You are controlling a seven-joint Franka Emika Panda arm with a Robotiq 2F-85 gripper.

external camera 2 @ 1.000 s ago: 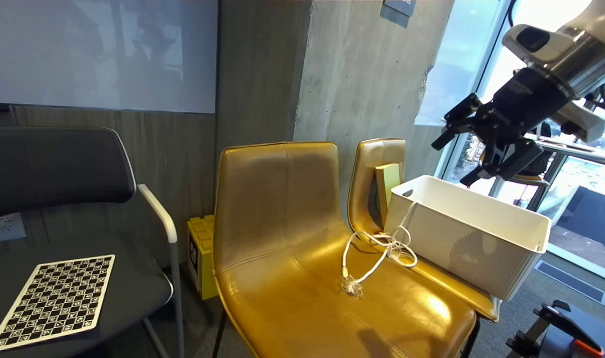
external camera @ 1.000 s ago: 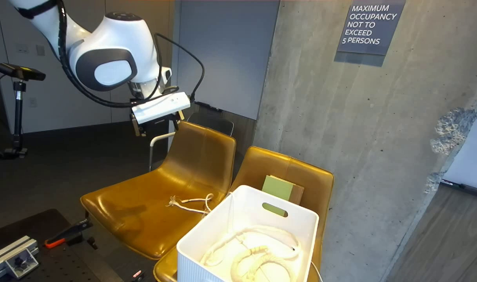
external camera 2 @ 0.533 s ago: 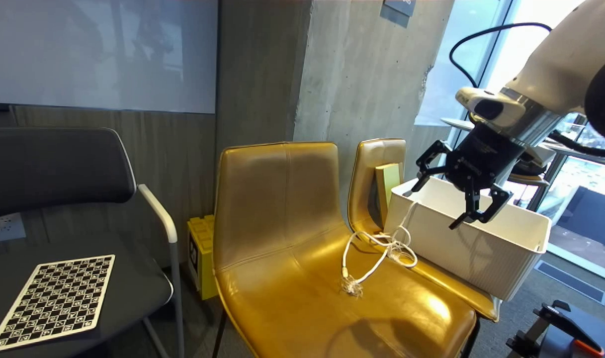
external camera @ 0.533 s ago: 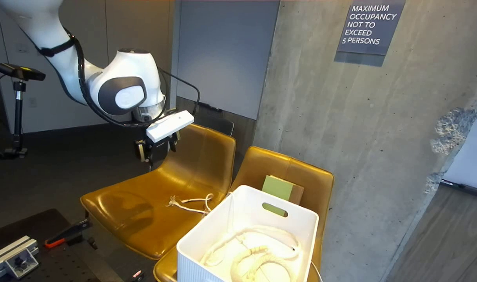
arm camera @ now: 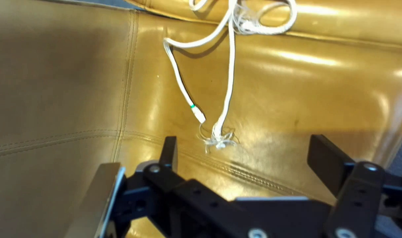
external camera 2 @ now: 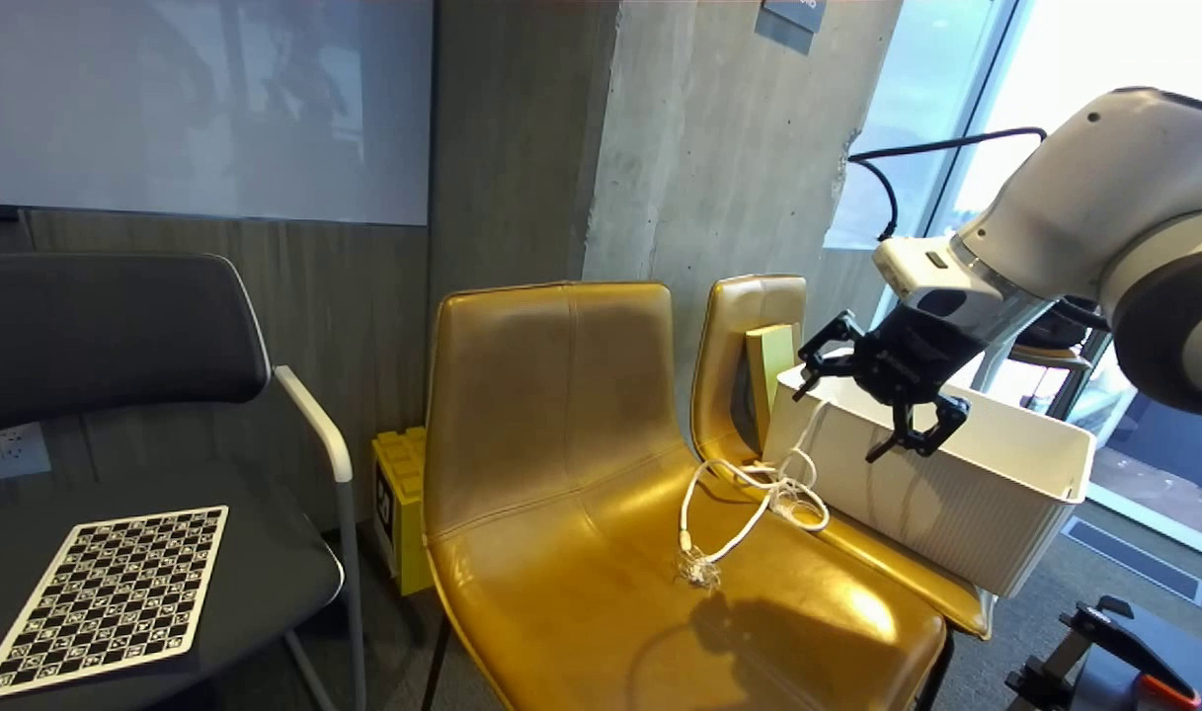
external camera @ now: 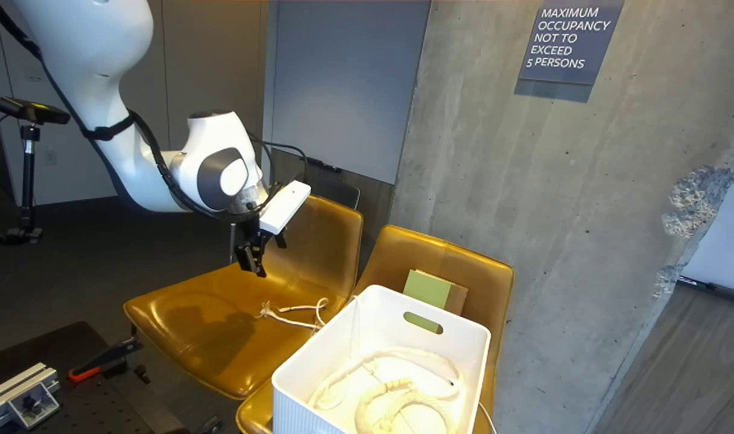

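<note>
Plainly, the white rope (arm camera: 232,56) lies below the end effector (arm camera: 243,145), apart from its wide-spread jaws.

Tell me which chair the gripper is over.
The tan chair between the dark chair with the checkered board and the other tan chair bearing the white bin. Only its seat lies beneath the open, empty gripper.

White arm (external camera: 131,169), end effector (external camera: 271,258) above tan chair (external camera: 192,313), frayed rope (external camera: 294,322) on it, white bin (external camera: 382,316) alongside
</note>
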